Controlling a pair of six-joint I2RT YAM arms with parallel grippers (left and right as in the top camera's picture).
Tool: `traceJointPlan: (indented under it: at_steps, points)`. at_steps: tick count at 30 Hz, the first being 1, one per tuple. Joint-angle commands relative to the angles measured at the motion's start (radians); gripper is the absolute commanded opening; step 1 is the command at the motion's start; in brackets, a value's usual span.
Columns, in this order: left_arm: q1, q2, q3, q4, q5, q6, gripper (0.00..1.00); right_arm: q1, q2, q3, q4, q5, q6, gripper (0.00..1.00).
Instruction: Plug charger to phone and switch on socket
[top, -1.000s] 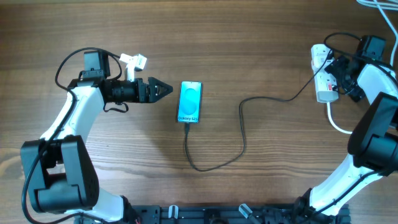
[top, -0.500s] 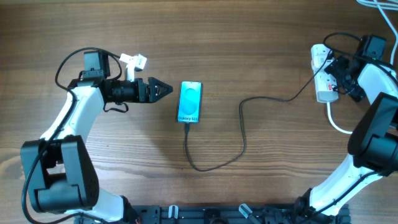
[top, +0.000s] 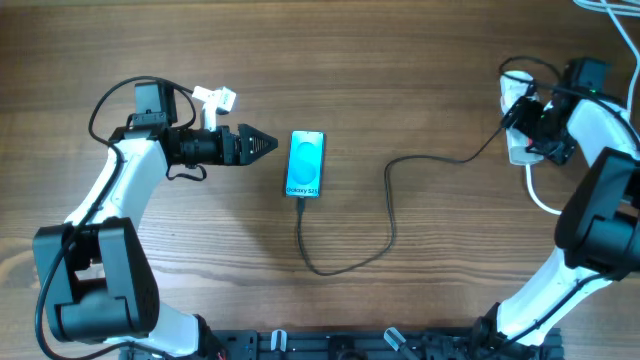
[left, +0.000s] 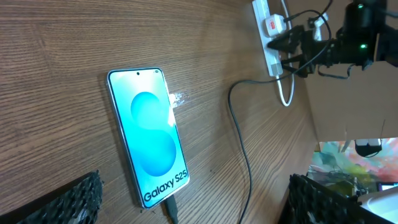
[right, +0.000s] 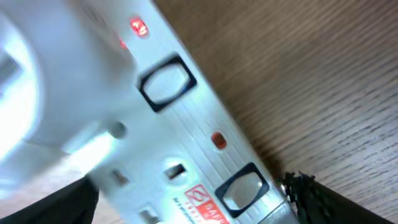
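The phone (top: 305, 163) lies flat mid-table, its teal screen lit and reading "Galaxy S25" in the left wrist view (left: 149, 143). The thin black charger cable (top: 390, 215) loops from the phone's near end across to the socket; its connector (left: 169, 208) sits in the phone's port. The white socket (top: 516, 150) lies at the far right. My right gripper (top: 533, 125) is open directly over it, the strip between the fingers (right: 186, 208); a small red light (right: 138, 26) glows on the strip. My left gripper (top: 268, 144) is open and empty, just left of the phone.
A thick white lead (top: 540, 195) curls off the socket toward the right table edge. A white plug (left: 273, 26) sits in the strip's far end. More white cables (top: 610, 15) hang at the top right corner.
My right gripper has shifted a little left along the socket and now covers more of it. The left arm, phone and cable have not moved.
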Motion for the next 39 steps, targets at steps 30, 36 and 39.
traceJointPlan:
  at_steps: [30,36,39]
  points:
    - [0.001,-0.008,-0.001,0.003,0.001,0.002,1.0,0.001,0.057,-0.041,0.41,0.032,-0.024,1.0]
    - [0.001,-0.008,-0.001,0.003,0.001,0.002,1.0,0.001,0.057,-0.041,0.412,0.032,-0.024,1.0]
    - [0.001,-0.008,-0.001,0.003,0.001,0.002,1.0,0.001,0.057,-0.041,0.411,0.032,-0.024,1.0]
